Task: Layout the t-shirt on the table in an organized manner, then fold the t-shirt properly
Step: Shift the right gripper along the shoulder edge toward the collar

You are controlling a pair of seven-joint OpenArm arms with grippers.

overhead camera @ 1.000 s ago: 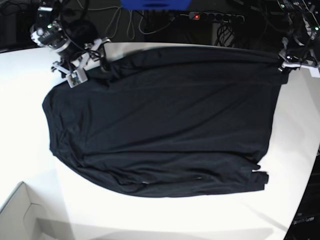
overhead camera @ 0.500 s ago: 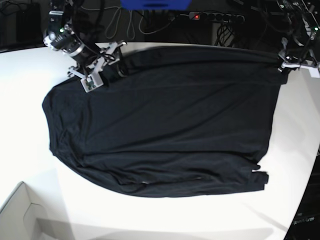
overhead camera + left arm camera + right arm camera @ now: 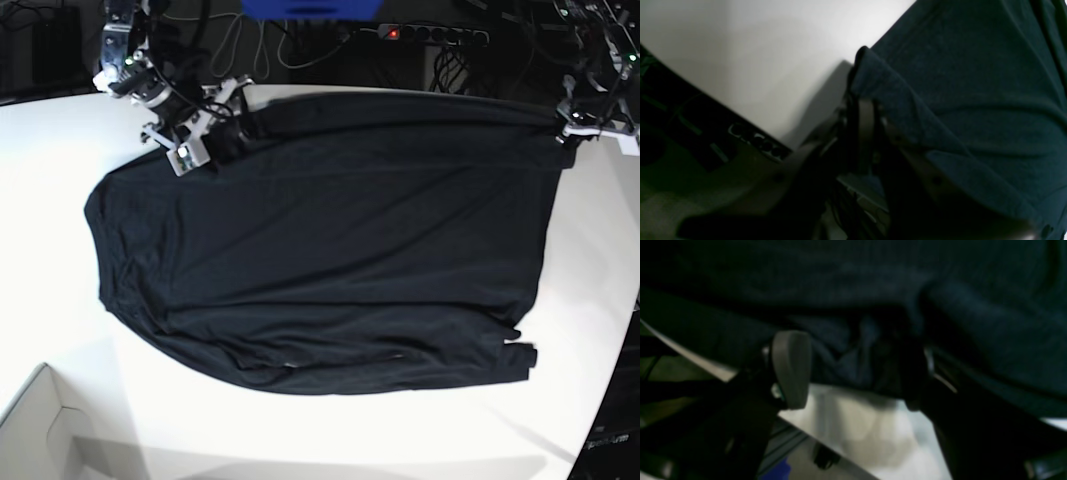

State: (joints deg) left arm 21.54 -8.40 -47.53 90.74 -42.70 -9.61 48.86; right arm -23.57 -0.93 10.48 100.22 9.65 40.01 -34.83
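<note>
Black t-shirt (image 3: 320, 240) spread flat across the white table (image 3: 330, 430).

The left gripper (image 3: 860, 110) is pinched tight on the shirt's far corner at the table's edge; the right gripper (image 3: 857, 373) stands spread wide over the opposite far corner, fabric bunched between its pads (image 3: 790, 368) (contact unclear). A white box corner (image 3: 40, 430) sits nearby, contents hidden.
</note>
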